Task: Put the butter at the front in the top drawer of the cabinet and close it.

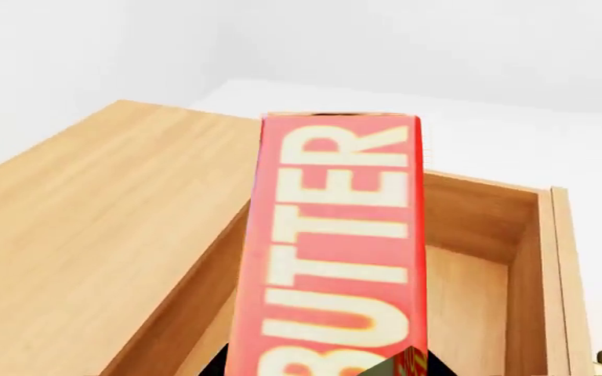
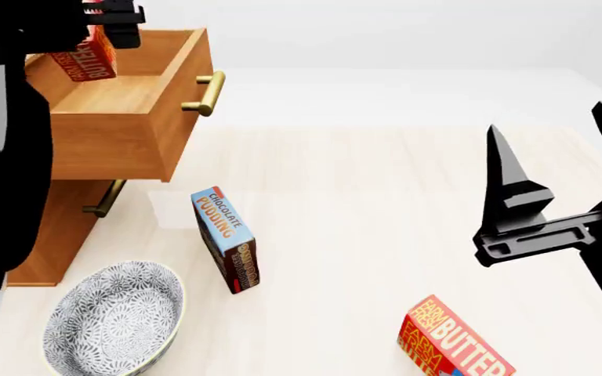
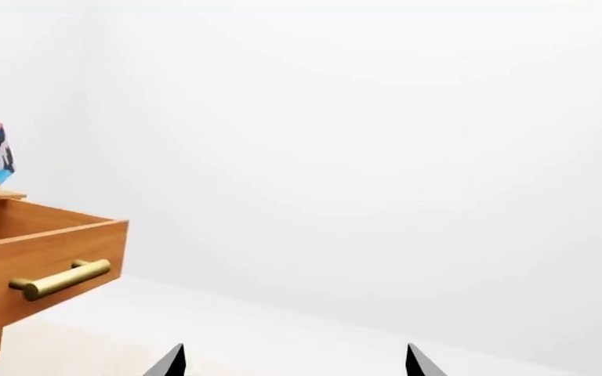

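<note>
— Fingers of the left arm (image 2: pixel 107 17) are clamped on the red rectangular butter carton (image 2: pixel 84 53), and it hangs right over the open top drawer (image 2: pixel 123 125)!

— Yellow-white "BUTTER" lettering fills the left wrist view, with the orange-brown wooden drawer box beneath it. What about the other side?

— Fingers of the right arm (image 2: pixel 552 164) are spread wide, holding nothing, well apart from everything on the floor.

— And the drawer?

— Pulled far out of the orange-brown wooden cabinet (image 2: pixel 56 235), its brass bar handle (image 2: pixel 209 92) facing the room. A lower drawer handle (image 2: pixel 104 199) shows below it.

— Down on the pale wooden floor (image 2: pixel 385 204)?

— Blue-and-brown "CHOCOLATE PUDDING" box (image 2: pixel 228 239) standing near the cabinet, a patterned grey-white bowl (image 2: pixel 113 321) beside it, and a second red butter carton (image 2: pixel 453 341) lying below the right arm.
</note>
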{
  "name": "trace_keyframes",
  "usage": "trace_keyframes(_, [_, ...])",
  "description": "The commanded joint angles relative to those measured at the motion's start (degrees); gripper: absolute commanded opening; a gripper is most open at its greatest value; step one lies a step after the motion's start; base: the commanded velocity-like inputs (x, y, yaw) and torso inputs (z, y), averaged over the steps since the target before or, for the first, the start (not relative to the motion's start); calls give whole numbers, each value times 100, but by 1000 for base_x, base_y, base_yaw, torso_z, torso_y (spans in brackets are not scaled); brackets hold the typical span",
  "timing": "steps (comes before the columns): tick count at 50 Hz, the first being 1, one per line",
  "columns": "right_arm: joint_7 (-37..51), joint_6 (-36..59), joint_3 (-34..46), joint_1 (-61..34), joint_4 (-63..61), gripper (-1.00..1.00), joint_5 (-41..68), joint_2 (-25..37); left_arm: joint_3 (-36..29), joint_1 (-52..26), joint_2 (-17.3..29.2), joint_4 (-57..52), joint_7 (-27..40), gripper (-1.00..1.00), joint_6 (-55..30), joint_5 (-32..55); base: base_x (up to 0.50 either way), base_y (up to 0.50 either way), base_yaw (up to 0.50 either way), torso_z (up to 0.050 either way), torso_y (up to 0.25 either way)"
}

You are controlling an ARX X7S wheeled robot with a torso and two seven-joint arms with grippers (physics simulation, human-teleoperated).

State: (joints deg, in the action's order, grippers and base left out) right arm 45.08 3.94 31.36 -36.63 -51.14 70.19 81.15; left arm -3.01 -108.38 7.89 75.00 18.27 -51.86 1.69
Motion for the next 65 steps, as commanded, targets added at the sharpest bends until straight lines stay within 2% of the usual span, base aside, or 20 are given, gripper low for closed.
trace_keyframes(1, [7,-80,44,132,-7,100,-80,-16,236,85,41,-1,498,-100,689,-131,0,0,0,0,0])
trace_keyframes(25, [-52,-36,143,297,-12,100,-192,-130,196,586,-91,-1,21,-100,448,-169,0,0,0,1,1])
trace_keyframes(47, [33,-600,231,776,-11,100,-448,88,-241,517,-120,-1,-36,-100,309,-195,0,0,0,0,1])
trace_keyframes(65, [151,-865,240,972,-110,100,-557,293,-356,527,-152,-1,-276,-100,256,-166,0,0,0,1,1])
